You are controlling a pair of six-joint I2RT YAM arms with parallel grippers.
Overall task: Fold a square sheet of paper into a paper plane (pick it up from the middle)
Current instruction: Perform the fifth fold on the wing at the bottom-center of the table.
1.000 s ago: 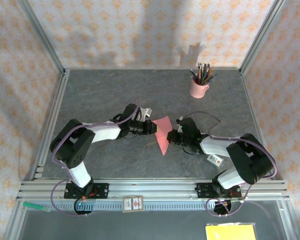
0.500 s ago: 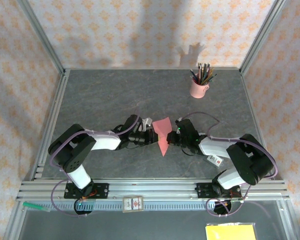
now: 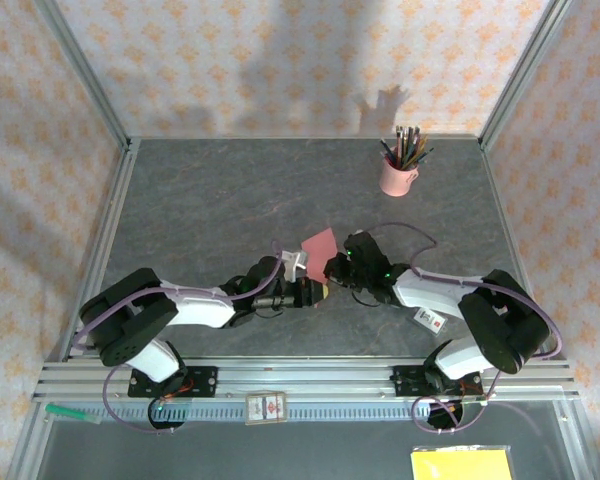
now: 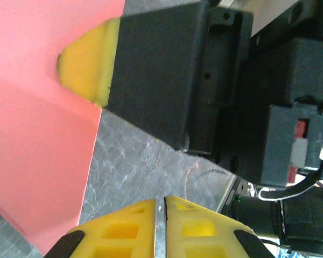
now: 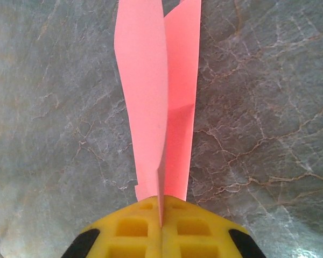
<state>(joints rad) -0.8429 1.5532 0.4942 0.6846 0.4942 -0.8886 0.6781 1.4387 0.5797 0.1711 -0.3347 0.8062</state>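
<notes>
the right end effector (image 5: 161,210) is clenched on the thin salmon-pink sheet of paper (image 5: 151,107). the paper is creased into two flaps and sticks straight out past its tips, over the dark grey stone-look bench (image 5: 48,118). the left end effector (image 4: 160,207) is just beside the right one, slightly open with nothing seen inside it, and the paper's edge hangs just to its side. a pink cup of pencils (image 3: 398,178) stands well apart, far beyond the right end effector

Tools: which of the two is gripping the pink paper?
The right tool, pinching the folded square sheet of paper between its tips; the left tool is slightly open and empty beside it.
</notes>
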